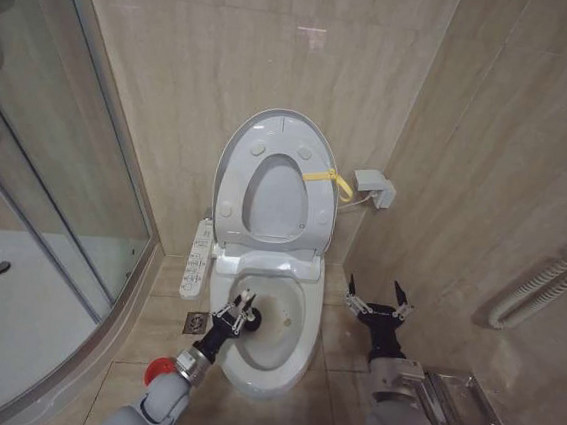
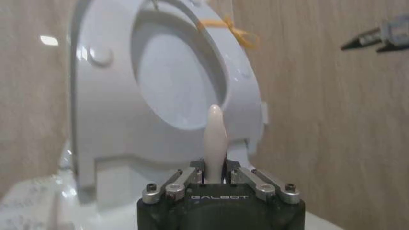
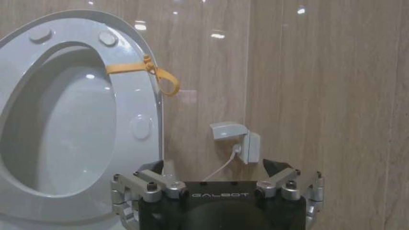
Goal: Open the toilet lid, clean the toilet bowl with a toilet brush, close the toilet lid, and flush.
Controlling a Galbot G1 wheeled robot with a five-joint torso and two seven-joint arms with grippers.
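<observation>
Our left gripper pinches thin white brush handle over glossy white ceramic toilet bowl; right gripper hovers beside bowl, jaws spread (large white oval lid upright).

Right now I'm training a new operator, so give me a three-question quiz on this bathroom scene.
1. True or false: the toilet lid is raised.
2. Which tool grips the toilet brush? A) left tool B) right tool
3. Fill in: the brush head sits inside the toilet ____.

Key: 1 true; 2 A; 3 bowl. The right tool hangs open beside the toilet.
</observation>
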